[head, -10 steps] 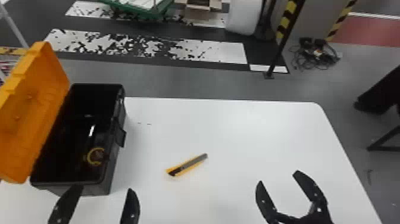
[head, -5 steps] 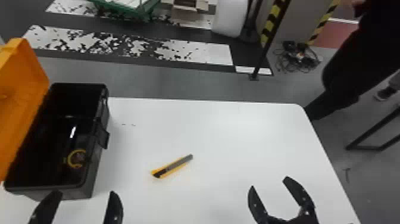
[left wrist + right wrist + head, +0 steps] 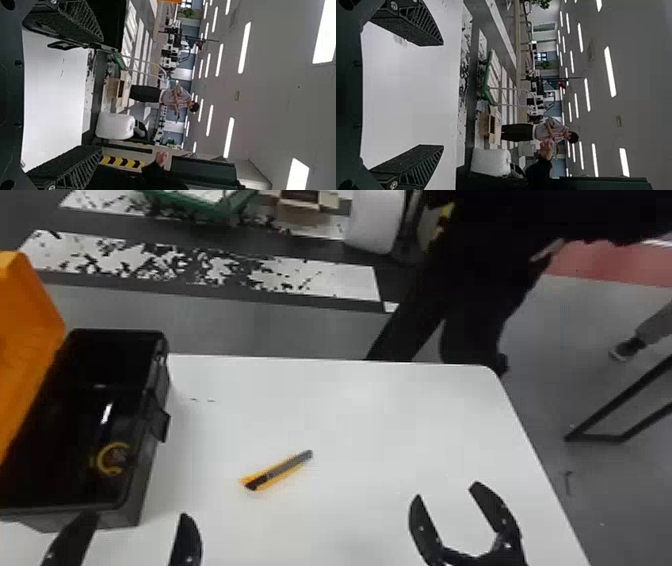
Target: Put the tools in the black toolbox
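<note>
In the head view a yellow utility knife lies slantwise on the white table, right of the black toolbox. The box stands open, a yellow ring-shaped item inside it. My left gripper is at the box's near end, fingers apart with nothing between them. My right gripper stands open and empty, right of the knife and nearer the bottom edge. Both pairs of fingers also show spread at the wrists: left gripper, right gripper.
The toolbox's orange lid leans open on its left side. The white table has a rounded far right corner. Beyond its far edge a person in dark clothes stands on the floor. A black metal frame is off to the right.
The toolbox, knife and table have shifted left in the head view. A dark-clothed person has come in from the right behind the table. Both grippers have kept their spread.
</note>
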`<state>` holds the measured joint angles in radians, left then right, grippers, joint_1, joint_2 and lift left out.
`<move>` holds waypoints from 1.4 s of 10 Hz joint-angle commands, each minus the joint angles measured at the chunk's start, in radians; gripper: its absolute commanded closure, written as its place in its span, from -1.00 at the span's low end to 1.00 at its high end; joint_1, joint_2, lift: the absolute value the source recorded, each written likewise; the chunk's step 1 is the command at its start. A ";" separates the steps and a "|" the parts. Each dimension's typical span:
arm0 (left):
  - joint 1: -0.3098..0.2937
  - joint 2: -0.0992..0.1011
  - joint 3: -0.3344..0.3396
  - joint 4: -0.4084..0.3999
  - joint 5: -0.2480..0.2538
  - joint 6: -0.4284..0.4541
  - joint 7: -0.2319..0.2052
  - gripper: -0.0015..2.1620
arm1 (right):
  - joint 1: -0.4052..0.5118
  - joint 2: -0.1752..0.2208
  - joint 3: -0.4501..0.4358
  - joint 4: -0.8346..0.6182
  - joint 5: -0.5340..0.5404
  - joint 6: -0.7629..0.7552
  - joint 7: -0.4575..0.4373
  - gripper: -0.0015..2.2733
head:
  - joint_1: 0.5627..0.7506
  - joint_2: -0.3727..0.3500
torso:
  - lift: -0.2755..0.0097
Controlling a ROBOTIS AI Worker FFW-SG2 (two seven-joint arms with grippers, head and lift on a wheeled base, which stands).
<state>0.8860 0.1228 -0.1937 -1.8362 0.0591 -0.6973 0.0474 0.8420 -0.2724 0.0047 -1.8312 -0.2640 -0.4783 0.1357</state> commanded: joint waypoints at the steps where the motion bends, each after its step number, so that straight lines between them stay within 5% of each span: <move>1: 0.004 0.008 0.004 0.003 0.010 0.000 0.002 -0.97 | -0.003 0.006 0.000 0.001 0.000 -0.001 0.001 -0.93 | 0.41 -0.50 | 0.66; 14: -0.019 0.008 0.008 0.029 0.047 0.000 0.005 -0.96 | -0.003 0.016 0.008 0.000 0.009 -0.007 -0.001 -0.93 | 0.41 -0.38 | 0.66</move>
<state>0.8665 0.1304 -0.1857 -1.8081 0.1047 -0.6971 0.0521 0.8390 -0.2567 0.0116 -1.8314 -0.2547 -0.4832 0.1358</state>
